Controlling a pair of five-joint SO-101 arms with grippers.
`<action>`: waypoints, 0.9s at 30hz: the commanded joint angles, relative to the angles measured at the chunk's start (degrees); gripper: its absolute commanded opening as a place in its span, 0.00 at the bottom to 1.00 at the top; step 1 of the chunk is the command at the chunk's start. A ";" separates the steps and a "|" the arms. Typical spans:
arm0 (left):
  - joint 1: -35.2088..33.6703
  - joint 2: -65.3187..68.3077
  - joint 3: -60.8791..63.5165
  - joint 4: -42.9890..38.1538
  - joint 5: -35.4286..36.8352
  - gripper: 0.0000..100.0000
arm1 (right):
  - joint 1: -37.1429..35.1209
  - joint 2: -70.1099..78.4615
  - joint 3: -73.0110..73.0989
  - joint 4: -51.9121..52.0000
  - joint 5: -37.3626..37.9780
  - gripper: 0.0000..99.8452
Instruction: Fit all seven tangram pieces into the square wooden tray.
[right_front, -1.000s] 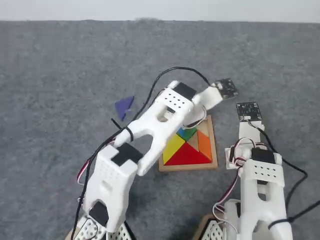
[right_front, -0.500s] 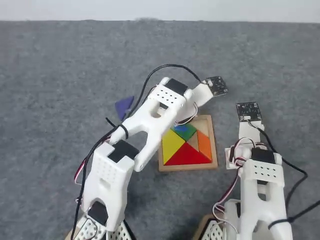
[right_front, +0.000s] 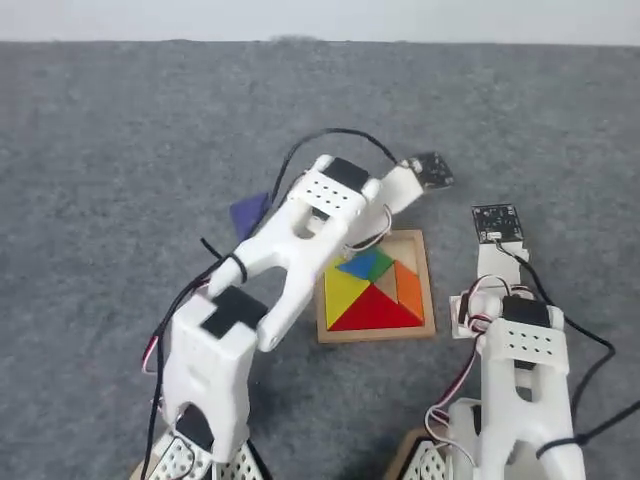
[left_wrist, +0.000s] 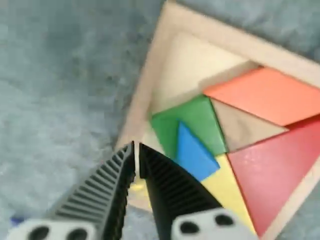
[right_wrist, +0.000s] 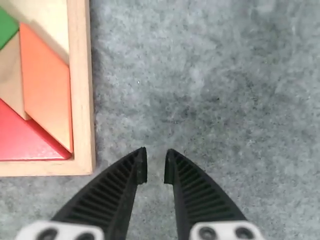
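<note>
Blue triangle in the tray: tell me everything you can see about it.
The small blue triangular tangram piece looks like smooth painted wood, one flat face up. It lies inside the square wooden tray, near one side. It seems to rest across the green piece and the yellow piece rather than filling a gap of its own, so it appears not to be seated. The left gripper is close beside it, apart from it and not holding it.

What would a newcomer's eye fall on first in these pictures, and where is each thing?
The square wooden tray of bright tangram pieces stands out on the grey carpet, its large red triangle along the near edge. The white left arm stretches diagonally across its left side. A lone purple triangle lies on the carpet beyond that arm, outside the tray.
</note>
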 joint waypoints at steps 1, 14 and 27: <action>2.46 -8.62 1.01 1.58 1.41 0.01 | 0.57 -1.98 -0.44 -1.10 -0.62 0.07; 9.58 -12.31 20.53 -7.82 2.90 0.01 | 0.66 -1.98 -0.44 -1.10 -0.62 0.07; 10.99 -12.48 26.24 -7.56 2.55 0.01 | 0.66 -1.98 -0.53 -1.01 -0.62 0.07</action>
